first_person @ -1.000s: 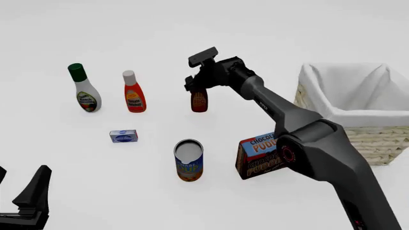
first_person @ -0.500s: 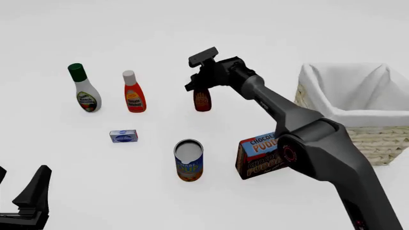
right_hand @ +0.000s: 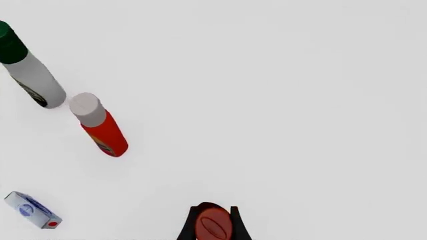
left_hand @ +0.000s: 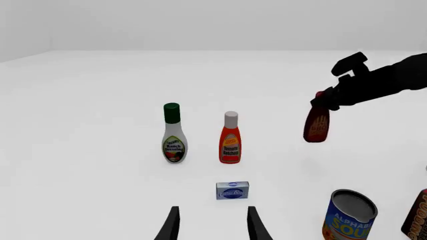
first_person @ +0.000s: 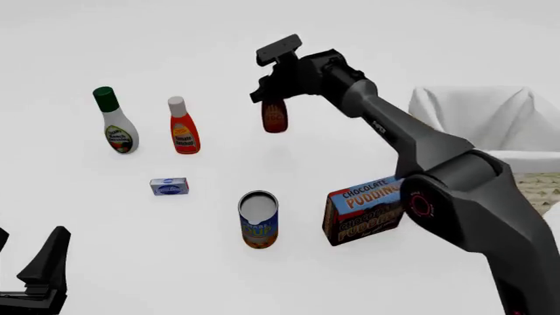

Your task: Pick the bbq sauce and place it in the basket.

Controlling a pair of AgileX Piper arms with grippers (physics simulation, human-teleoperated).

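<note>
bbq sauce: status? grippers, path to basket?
Right gripper shut on bbq sauce, lifted off table. Left gripper open, idle. Basket to the right; nothing seen in between.

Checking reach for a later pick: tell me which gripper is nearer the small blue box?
Right. The left gripper sits well short of the small blue box; the right gripper is nearer to it.

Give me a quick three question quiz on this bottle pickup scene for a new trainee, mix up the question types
1. True or false: the bbq sauce stands on the table.
2. Which gripper holds it? A) left gripper B) right gripper
3. Fill in: between the ranch bottle and the held bottle stands the ___ bottle.

Key: 1. False, it hangs lifted above the table. 2. B. 3. Ketchup.
</note>
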